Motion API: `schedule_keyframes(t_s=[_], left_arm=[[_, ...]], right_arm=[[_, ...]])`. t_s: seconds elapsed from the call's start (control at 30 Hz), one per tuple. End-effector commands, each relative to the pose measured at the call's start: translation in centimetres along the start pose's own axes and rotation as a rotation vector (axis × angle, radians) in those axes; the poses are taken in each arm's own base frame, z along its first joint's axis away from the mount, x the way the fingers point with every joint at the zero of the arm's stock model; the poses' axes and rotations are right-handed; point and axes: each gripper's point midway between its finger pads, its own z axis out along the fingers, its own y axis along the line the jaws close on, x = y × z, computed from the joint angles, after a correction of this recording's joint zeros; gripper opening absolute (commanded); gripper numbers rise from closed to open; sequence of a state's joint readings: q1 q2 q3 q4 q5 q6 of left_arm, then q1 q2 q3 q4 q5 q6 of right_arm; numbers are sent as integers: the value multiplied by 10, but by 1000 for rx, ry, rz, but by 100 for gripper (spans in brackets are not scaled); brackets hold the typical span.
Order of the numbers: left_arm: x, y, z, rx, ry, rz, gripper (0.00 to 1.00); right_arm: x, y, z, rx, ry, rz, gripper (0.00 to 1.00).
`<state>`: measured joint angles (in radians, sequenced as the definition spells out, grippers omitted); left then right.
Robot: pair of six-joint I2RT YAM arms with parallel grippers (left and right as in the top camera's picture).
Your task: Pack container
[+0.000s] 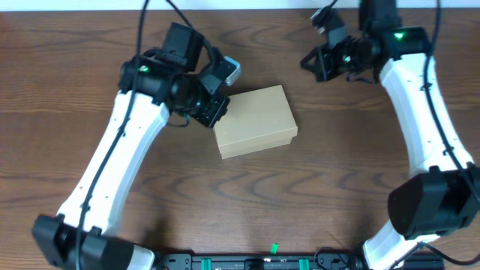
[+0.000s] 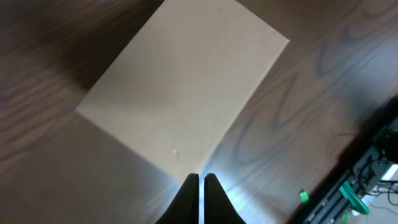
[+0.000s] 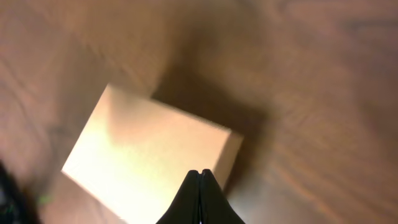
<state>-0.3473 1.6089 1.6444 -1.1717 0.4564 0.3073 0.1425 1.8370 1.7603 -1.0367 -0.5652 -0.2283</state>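
Observation:
The container (image 1: pixel 255 120), a plain tan cardboard box with its lid down, lies in the middle of the wooden table. It fills the left wrist view (image 2: pixel 186 87) and shows in the right wrist view (image 3: pixel 143 162). My left gripper (image 1: pixel 215 109) hangs at the box's left end, fingers shut and empty (image 2: pixel 201 177). My right gripper (image 1: pixel 313 63) is raised at the back right, apart from the box, fingers shut and empty (image 3: pixel 199 173).
A dark rail with a small green part (image 1: pixel 274 247) runs along the table's front edge. It also shows in the left wrist view (image 2: pixel 348 193).

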Motion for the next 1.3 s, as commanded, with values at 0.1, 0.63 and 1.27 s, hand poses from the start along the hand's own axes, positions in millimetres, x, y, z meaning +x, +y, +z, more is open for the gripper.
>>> schedule_keyframes(t_s=[0.1,0.63,1.27], left_arm=[[20,-2,-21,-15,21,9,6],[25,-14,-6,79,-10,9,6],[74,1,78,145,47,-124,6]], right_arm=[[52,18,41,-10,175,-31,1],[110,11,74,-38,284,22,1],[70,35,13,35,92,-68,1]])
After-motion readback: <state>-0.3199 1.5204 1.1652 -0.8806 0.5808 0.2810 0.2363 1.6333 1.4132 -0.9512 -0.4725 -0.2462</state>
